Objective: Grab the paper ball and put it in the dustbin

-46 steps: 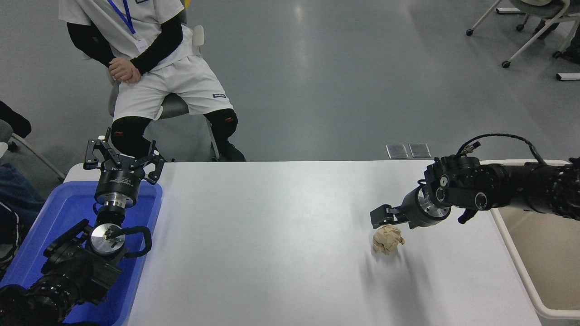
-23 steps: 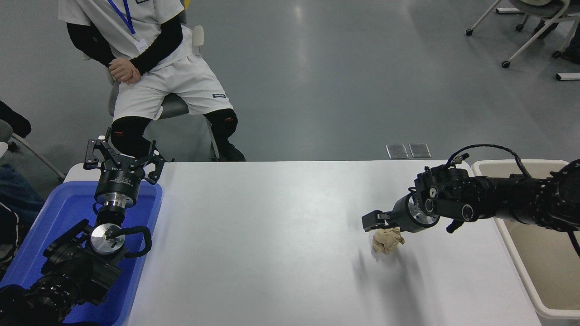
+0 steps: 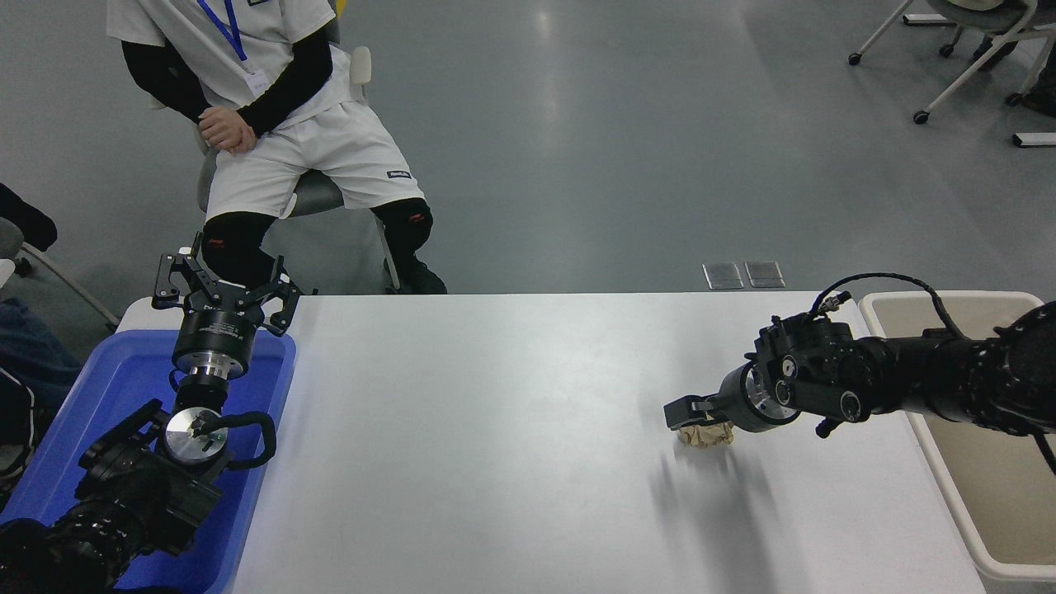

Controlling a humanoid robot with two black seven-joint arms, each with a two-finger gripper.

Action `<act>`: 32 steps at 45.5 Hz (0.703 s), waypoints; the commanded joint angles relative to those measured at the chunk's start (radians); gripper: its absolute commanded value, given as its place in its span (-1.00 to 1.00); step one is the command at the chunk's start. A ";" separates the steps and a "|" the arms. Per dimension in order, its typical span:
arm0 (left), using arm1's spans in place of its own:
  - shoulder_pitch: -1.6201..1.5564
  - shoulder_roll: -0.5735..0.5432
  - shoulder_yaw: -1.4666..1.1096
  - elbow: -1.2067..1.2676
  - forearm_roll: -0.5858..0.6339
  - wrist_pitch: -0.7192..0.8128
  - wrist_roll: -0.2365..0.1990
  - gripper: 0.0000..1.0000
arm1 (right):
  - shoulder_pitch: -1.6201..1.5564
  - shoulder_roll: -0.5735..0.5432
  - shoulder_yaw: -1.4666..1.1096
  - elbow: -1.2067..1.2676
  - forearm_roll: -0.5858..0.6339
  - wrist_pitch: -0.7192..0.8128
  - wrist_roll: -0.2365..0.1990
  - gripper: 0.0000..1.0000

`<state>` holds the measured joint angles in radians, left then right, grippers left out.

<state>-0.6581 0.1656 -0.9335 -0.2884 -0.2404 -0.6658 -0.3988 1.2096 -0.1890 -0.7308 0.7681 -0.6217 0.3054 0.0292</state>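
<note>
The paper ball [image 3: 706, 435] lies on the white bench [image 3: 495, 429], a short way from the dustbin [image 3: 973, 495], which stands against the bench edge with its rim level with the surface. The right gripper [image 3: 700, 415] is down over the ball and covers its upper part; only the lower part of the wad shows beneath the black fingers. From this angle it is not clear whether the fingers are closed on the paper or merely straddle it, so the state of the right gripper cannot be told.

Step in hand: the grasp. To do it well:
- Keep the fingers low, close to the bench, so that they take the wad at its widest part.
- Close firmly; crumpled paper compresses and can slip from a light pinch.
- Lift straight up, clear of the dustbin rim, before travelling toward the dustbin.
- Release only when the ball is fully inside the dustbin walls.

The left gripper [image 3: 221, 290] is parked far from the dustbin, over the blue bin [image 3: 99, 388], with its fingers spread apart and empty.

Count:
- Paper balls: one
- Dustbins: one
- Blue bins: one
- Robot arms: two
- Persons seated beyond the far bench edge: one [image 3: 272, 132]
</note>
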 commanded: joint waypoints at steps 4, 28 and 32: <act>0.000 0.000 0.001 0.000 0.000 0.000 0.000 0.98 | -0.010 0.002 0.004 -0.006 -0.006 -0.023 -0.002 1.00; 0.000 0.000 -0.001 0.000 0.000 0.000 0.000 0.98 | -0.039 0.005 0.001 -0.006 -0.016 -0.055 -0.018 1.00; 0.000 0.000 -0.001 0.000 0.000 0.000 0.000 0.98 | -0.041 0.005 0.002 -0.006 -0.015 -0.058 -0.018 0.94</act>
<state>-0.6581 0.1656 -0.9341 -0.2884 -0.2404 -0.6658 -0.3988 1.1777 -0.1845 -0.7327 0.7626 -0.6358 0.2620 0.0203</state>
